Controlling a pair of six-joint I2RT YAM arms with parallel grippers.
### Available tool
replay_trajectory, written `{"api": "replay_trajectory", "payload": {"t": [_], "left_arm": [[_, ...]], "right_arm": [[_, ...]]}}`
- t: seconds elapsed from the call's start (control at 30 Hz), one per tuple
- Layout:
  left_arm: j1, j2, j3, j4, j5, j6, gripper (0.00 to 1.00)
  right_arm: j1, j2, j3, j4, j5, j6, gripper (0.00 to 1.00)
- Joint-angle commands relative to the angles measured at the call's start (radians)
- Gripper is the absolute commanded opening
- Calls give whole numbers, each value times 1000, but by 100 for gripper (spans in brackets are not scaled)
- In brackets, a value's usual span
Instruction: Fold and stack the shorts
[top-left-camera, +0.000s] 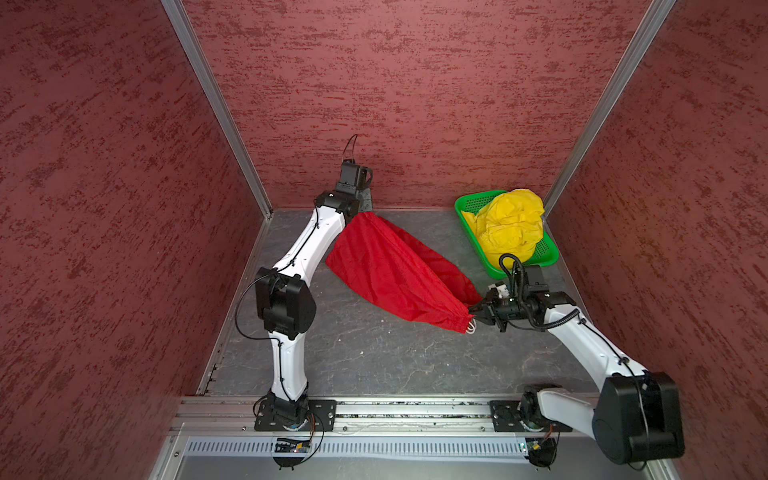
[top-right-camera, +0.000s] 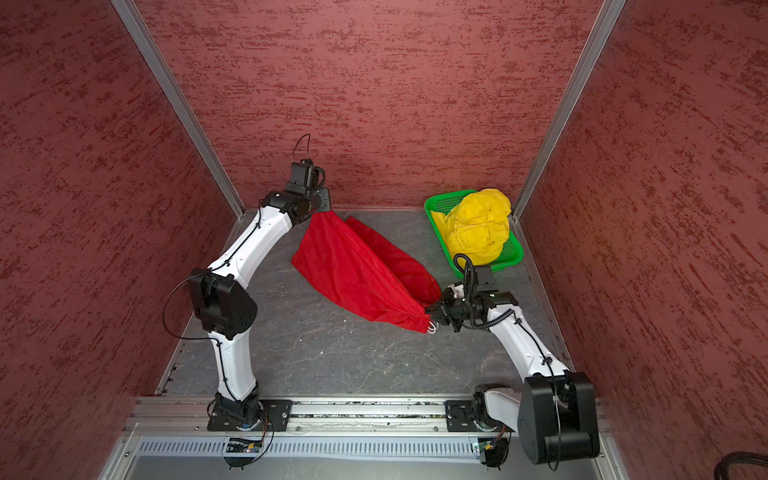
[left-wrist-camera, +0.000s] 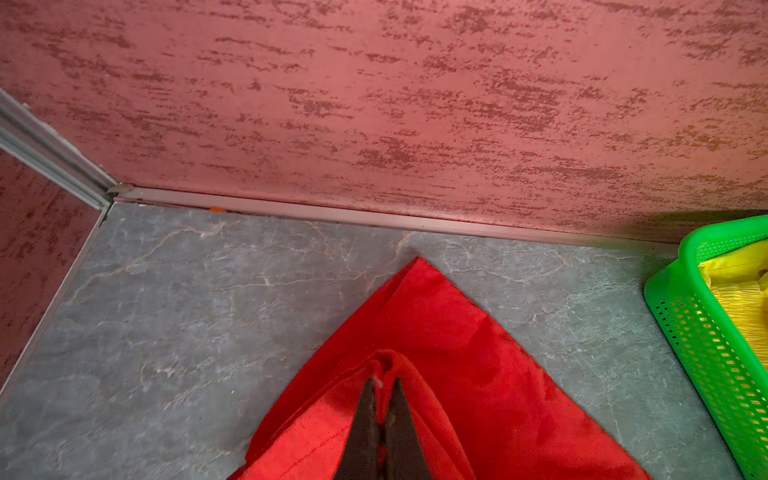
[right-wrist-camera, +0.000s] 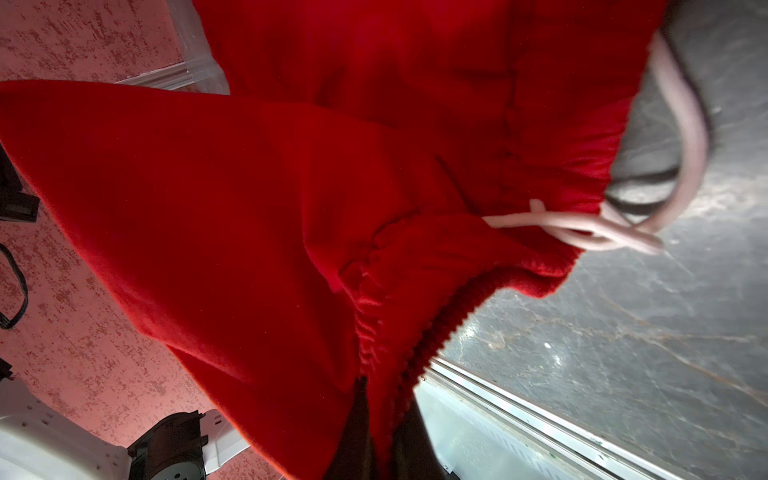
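The red shorts (top-left-camera: 390, 274) (top-right-camera: 357, 270) hang stretched in the air between both grippers, sagging toward the grey floor. My left gripper (top-left-camera: 360, 212) (top-right-camera: 322, 211) is shut on a hem corner near the back wall; in the left wrist view its jaws (left-wrist-camera: 384, 382) pinch a fold of red cloth (left-wrist-camera: 457, 353). My right gripper (top-left-camera: 473, 309) (top-right-camera: 428, 309) is shut on the gathered waistband, seen close in the right wrist view (right-wrist-camera: 382, 386), where the white drawstring (right-wrist-camera: 582, 228) dangles beside it. The yellow shorts (top-left-camera: 509, 226) (top-right-camera: 478, 226) lie crumpled in the basket.
The green perforated basket (top-left-camera: 469, 199) (top-right-camera: 440, 199) (left-wrist-camera: 706, 340) sits in the back right corner, just behind my right wrist. Red textured walls enclose three sides. An aluminium rail (top-left-camera: 415, 409) with both arm bases runs along the front.
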Motion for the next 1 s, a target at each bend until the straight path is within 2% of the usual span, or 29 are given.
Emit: {"api": "replay_trajectory", "payload": {"t": [0.0,0.33,0.73,0.97], "left_arm": [[-11,31,52,45,-52,31,0],[-27,67,89,76,-43,35,0],[-49,-86,-34,117,-75,55,0],[-62,-261,-209,183,-115,69,0]], "right_arm": [[-22,20,-8,-24,-18,-43,0],[-62,76,-2,-18,-35,-85,0],[-65,18,21,-72,-32,-88,0],[-65,-42,37,-117,-28,-87,0]]}}
